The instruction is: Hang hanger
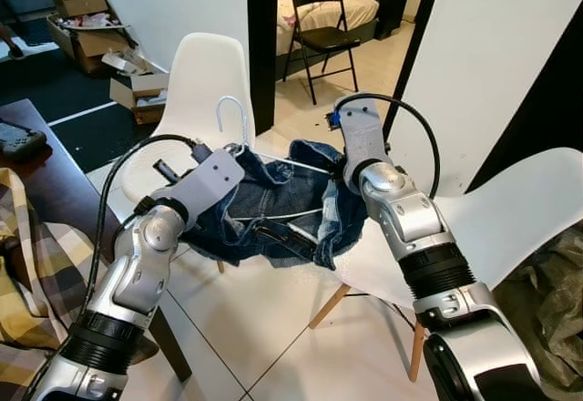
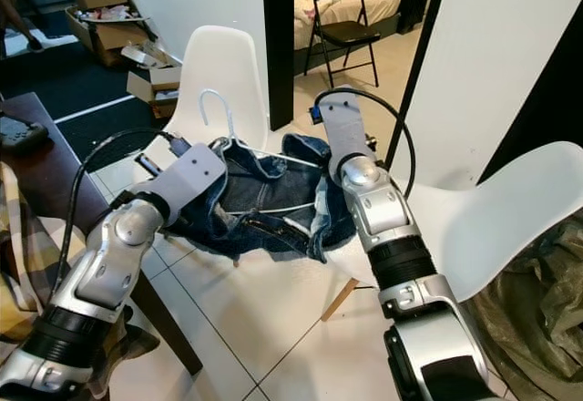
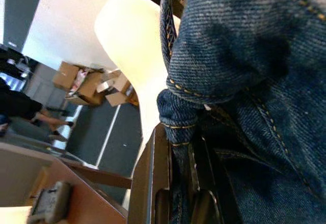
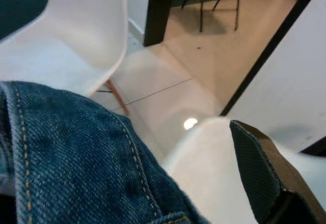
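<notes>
The white wire hanger (image 1: pixel 239 120) threads dark blue denim jeans (image 1: pixel 273 210) held up between both grippers, above two white plastic chairs (image 1: pixel 205 82). The left gripper (image 3: pixel 178 203) pinches denim; the right gripper's (image 1: pixel 339 169) finger spacing cannot be made out.

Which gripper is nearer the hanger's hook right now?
Left. The left gripper sits just beside the white hanger hook, at the jeans. The right gripper is off at the jeans' far end.
</notes>
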{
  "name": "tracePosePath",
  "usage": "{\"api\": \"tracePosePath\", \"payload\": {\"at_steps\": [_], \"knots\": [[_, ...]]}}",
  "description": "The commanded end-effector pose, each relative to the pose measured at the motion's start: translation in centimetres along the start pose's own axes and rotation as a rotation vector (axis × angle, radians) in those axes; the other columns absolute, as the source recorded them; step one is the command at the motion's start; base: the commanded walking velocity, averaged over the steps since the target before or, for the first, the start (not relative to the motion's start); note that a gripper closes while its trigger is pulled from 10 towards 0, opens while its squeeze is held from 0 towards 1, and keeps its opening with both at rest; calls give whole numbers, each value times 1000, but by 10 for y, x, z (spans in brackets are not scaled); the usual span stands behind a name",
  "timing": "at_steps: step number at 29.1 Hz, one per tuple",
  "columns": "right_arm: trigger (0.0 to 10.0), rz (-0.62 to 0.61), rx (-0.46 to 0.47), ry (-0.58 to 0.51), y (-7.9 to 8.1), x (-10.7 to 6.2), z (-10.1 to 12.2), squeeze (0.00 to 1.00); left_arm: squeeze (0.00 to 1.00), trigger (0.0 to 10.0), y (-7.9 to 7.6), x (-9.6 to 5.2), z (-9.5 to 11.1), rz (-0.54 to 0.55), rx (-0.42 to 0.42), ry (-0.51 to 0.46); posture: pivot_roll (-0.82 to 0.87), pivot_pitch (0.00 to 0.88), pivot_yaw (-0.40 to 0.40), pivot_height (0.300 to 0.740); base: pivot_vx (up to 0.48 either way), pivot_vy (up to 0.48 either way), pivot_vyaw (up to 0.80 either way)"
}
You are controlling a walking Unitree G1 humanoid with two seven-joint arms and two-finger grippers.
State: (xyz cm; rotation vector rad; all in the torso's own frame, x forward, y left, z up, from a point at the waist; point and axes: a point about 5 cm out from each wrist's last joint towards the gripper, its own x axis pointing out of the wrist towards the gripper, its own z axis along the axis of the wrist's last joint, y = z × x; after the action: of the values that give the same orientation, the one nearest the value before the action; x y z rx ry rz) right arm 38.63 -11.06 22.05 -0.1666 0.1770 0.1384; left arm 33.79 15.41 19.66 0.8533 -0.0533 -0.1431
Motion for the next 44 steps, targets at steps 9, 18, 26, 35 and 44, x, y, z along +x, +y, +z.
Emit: {"api": "tracePosePath", "payload": {"at_steps": [9, 18, 26, 35, 44], "knots": [[10000, 343, 404, 36, 53, -13, 26, 0, 0, 10000, -12, 0, 34, 26, 72, -121, 61, 61, -21, 740, 0, 0, 0], [10000, 482, 375, 39, 88, -28, 32, 0, 0, 10000, -9, 4, 38, 57, 63, -120, 59, 58, -20, 740, 0, 0, 0], [10000, 511, 311, 25, 87, -33, 28, 1000, 0, 10000, -1, 5, 32, 98, 35, -97, 55, 56, -18, 740, 0, 0, 0], [10000, 554, 224, -6, 61, -35, 19, 1000, 0, 10000, 22, 6, 24, 172, -35, -101, 56, 57, -20, 740, 0, 0, 0], [10000, 613, 301, -210, 9, -45, 43, 1000, 0, 10000, 45, 3, 16, 191, -86, -161, 55, 58, -25, 740, 0, 0, 0]]}}
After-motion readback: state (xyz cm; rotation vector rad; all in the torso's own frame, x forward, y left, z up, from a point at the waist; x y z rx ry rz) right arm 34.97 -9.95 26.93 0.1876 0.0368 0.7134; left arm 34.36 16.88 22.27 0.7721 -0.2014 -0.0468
